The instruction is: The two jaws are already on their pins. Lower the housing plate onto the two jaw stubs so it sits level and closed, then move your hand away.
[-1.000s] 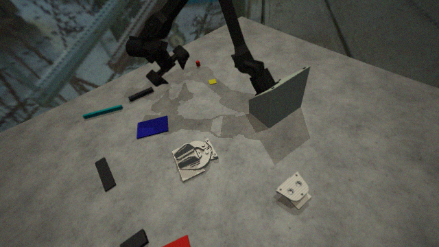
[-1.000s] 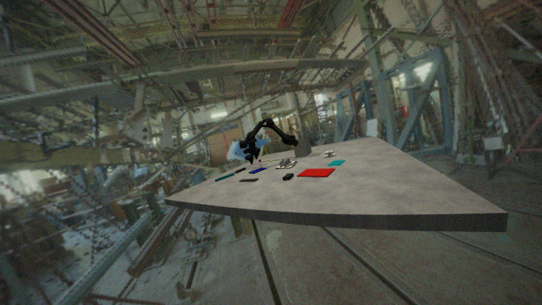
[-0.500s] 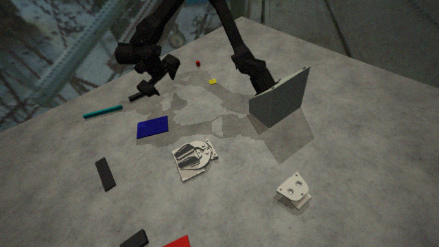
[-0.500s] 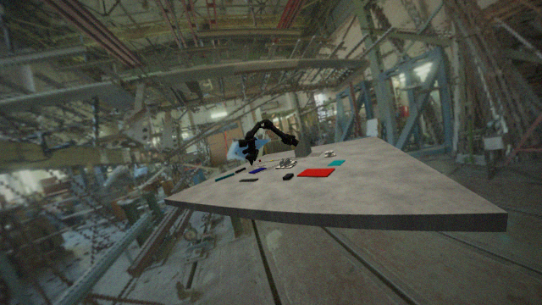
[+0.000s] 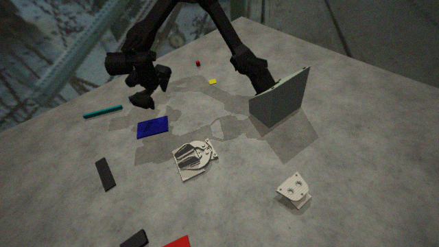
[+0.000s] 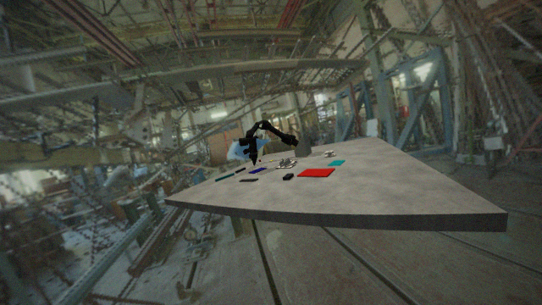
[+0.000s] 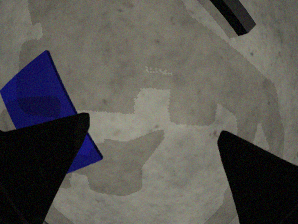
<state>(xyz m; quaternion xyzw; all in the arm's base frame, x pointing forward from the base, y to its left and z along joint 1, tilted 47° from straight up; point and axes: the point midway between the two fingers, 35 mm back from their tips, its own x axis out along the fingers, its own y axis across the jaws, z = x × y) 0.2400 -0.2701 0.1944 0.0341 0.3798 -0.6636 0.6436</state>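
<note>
Wide open and empty, the end effector hovers near the blue slab.
The housing plate sits on the desk, right of the jaw assembly and apart from it.
</note>
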